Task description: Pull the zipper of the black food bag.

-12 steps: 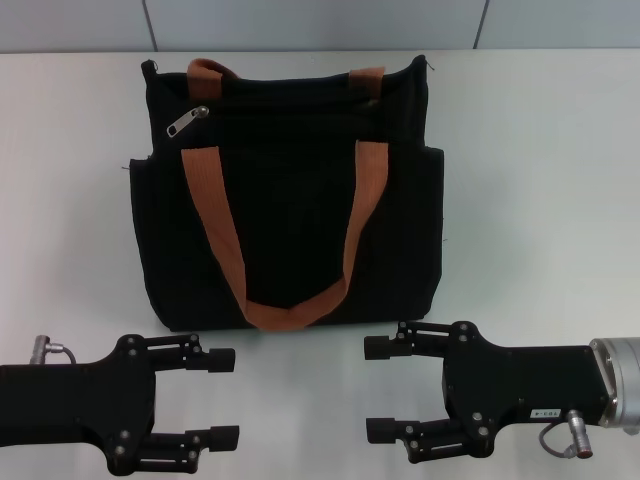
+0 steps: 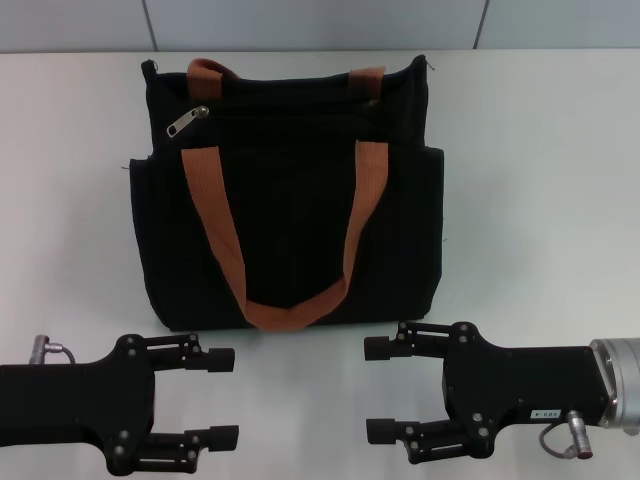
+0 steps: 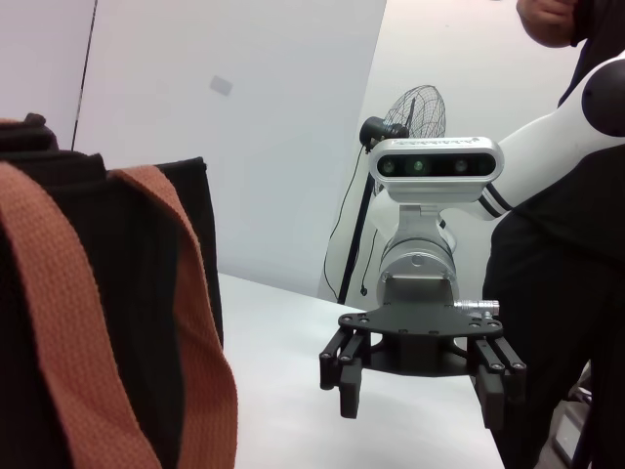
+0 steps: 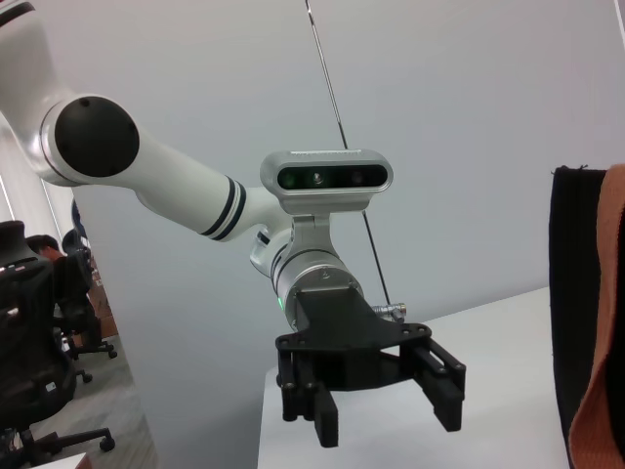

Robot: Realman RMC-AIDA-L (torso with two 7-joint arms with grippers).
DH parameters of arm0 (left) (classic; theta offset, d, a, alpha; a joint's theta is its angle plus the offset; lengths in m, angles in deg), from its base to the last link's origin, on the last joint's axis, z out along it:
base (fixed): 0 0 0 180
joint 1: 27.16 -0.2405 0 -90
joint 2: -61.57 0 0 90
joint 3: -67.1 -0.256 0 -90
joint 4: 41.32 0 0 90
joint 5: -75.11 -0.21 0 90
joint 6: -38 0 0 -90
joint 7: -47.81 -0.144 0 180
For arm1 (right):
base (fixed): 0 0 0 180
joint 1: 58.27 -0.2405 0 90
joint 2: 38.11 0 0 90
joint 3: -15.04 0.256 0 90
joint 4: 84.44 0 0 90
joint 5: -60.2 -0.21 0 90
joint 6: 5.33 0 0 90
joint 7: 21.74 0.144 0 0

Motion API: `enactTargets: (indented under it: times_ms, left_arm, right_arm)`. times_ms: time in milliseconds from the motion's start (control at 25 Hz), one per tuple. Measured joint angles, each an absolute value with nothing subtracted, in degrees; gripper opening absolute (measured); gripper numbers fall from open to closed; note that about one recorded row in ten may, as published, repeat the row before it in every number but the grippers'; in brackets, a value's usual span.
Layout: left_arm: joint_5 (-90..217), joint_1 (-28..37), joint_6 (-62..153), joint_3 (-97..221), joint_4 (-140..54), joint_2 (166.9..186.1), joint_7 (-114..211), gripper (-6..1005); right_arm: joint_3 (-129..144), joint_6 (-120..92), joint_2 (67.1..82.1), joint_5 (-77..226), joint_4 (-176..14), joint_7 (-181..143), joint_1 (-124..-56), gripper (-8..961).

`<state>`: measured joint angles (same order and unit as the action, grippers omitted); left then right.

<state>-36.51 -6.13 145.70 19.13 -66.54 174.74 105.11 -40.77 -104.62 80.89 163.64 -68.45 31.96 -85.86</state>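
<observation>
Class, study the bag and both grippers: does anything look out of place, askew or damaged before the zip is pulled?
Nothing stands out. The black food bag stands upright and intact on the table, the zipper untouched near its upper edge. The left gripper and right gripper wait open, short of the bag.

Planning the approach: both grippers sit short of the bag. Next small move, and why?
Probably send the left gripper forward toward the zipper. Both it and the right gripper are open and hang near the table's front edge, touching nothing. The pull tab lies at the bag's upper left corner, on the left arm's side.
</observation>
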Motion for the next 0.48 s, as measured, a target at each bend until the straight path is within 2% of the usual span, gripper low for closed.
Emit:
enactTargets:
  times_ms: [240, 480]
  left_arm:
    - [-36.1, -6.0, 147.8, 19.4, -66.5, 174.95, 105.1, 735]
    - [-36.0, -4.9, 151.5, 24.1, -66.6, 176.02, 103.8, 736]
  right_arm:
    - [-40.7, -104.6, 80.89, 163.6, -68.4, 32.0, -85.8, 816]
    - [-40.6, -104.5, 80.89, 163.6, -68.4, 32.0, -85.7, 816]
